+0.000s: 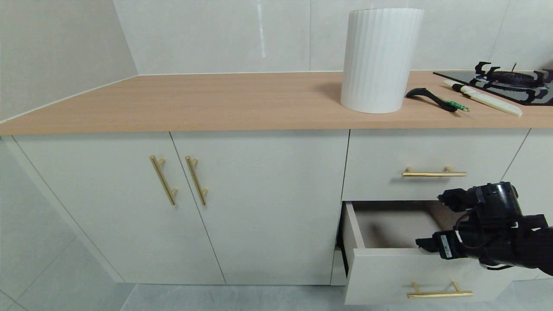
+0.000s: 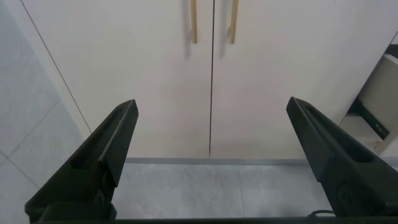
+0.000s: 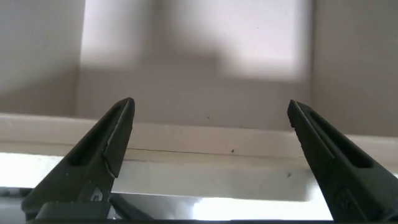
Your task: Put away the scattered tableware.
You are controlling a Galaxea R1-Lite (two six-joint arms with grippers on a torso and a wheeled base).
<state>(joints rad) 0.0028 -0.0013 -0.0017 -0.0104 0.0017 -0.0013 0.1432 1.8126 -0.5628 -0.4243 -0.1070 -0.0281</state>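
Note:
On the wooden countertop (image 1: 216,101) at the right lie a black-handled utensil (image 1: 432,98) with a green-striped tip and a white knife (image 1: 484,98) with a black band. Below them the lower drawer (image 1: 389,272) is pulled out, and its inside (image 3: 199,81) looks bare. My right gripper (image 1: 436,222) hangs open over the drawer's right part, fingers spread above its front edge (image 3: 186,134). In the right wrist view the right gripper (image 3: 211,102) holds nothing. My left gripper (image 2: 211,106) is open and empty, low in front of the cabinet doors (image 2: 211,74).
A tall white ribbed container (image 1: 376,60) stands on the counter left of the utensils. A gas stove (image 1: 510,82) sits at the far right. The upper drawer (image 1: 433,173) is shut. Two gold door handles (image 1: 163,179) stick out from the double doors. Grey floor (image 2: 217,186) lies below.

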